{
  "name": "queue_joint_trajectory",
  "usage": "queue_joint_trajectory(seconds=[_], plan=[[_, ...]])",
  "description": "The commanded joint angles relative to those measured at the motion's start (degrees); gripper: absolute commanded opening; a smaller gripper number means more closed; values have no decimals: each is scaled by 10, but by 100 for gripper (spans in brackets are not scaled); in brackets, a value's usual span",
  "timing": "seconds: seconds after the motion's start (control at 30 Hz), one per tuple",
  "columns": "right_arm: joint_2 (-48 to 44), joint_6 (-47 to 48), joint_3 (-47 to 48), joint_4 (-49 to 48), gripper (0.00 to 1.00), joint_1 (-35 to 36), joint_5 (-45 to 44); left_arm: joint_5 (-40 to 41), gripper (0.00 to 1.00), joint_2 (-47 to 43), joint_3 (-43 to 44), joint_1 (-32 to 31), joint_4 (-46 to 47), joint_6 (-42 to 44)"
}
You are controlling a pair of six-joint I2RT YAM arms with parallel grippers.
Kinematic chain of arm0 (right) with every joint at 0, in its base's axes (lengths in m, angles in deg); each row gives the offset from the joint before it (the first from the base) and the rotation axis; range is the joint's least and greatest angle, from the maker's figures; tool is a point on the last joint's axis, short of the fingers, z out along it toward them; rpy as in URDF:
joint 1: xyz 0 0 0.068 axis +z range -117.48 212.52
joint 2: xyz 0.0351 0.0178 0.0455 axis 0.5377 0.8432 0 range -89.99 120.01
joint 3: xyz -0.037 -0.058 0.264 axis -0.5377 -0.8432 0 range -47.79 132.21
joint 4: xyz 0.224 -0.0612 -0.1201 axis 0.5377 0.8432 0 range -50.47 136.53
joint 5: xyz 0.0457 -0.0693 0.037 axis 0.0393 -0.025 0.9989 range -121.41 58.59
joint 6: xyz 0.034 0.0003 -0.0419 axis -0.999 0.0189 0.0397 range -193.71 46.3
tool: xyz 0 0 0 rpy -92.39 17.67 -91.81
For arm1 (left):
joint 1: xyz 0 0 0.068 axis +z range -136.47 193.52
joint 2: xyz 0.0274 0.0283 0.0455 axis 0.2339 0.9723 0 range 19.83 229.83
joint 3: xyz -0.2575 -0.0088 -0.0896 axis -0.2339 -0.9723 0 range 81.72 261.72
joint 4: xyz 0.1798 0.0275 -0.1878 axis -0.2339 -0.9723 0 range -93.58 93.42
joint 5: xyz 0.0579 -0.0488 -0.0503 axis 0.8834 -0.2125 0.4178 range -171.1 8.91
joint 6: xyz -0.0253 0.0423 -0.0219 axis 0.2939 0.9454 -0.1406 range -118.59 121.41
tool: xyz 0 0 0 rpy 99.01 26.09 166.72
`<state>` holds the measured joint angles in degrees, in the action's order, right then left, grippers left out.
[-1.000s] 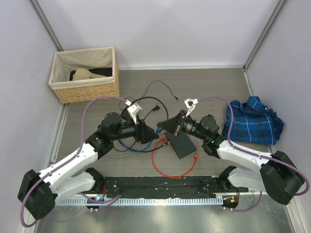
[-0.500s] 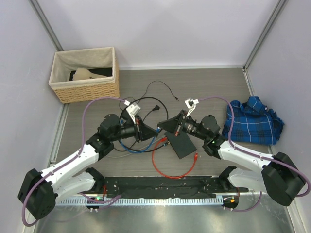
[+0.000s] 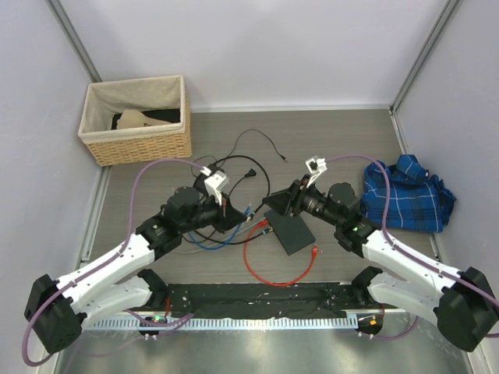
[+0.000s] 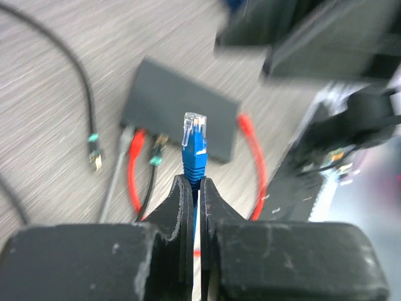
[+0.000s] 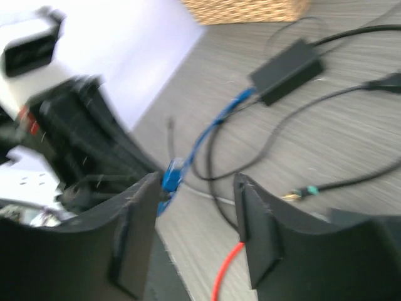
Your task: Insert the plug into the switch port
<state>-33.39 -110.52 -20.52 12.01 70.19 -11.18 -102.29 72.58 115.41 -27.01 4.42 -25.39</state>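
Note:
The plug (image 4: 194,139) is a clear connector on a blue boot and blue cable. My left gripper (image 4: 192,183) is shut on the boot, so the plug sticks out beyond its tips and points at the switch (image 4: 178,111). That switch (image 3: 295,236) is a flat dark box on the table, with red and black cables at its near edge. From above, the left gripper (image 3: 238,210) holds the plug (image 3: 248,210) just left of the switch. My right gripper (image 5: 195,188) is open, and the plug (image 5: 172,175) sits beside its left finger. The right gripper (image 3: 275,204) hangs over the switch's far end.
A red cable (image 3: 273,276) loops in front of the switch. Black cords and a small power brick (image 5: 288,66) lie behind the grippers. A wicker basket (image 3: 136,117) stands at the back left. A blue plaid cloth (image 3: 405,195) lies at the right.
My left gripper has shut on the blue plug. My right gripper has opened, let the plug go and drawn back to the right.

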Motion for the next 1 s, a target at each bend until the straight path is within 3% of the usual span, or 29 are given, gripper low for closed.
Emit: queue_joint_trajectory(seconds=[0.0,0.1,0.27,0.4,0.57,0.7,0.87,0.97], plan=[[-49,69,56,166,61,-12,-73,177,0,0,34,-95,-109,83],[-54,57,79,240,64,-12,-81,294,0,28,43,-159,-132,103],[-44,5,107,357,66,-12,-156,416,0,90,66,-246,-144,140],[-37,-106,86,389,65,-12,-144,527,0,161,95,-306,-141,164],[-50,-185,39,371,64,-8,-135,548,0,209,111,-336,-114,185],[-67,-171,30,426,68,-12,-228,539,0,242,123,-347,-97,193],[-38,-172,36,411,68,-39,-156,546,0,279,138,-365,-93,203],[-26,-222,20,357,68,-38,-120,543,0,292,146,-370,-83,204]])
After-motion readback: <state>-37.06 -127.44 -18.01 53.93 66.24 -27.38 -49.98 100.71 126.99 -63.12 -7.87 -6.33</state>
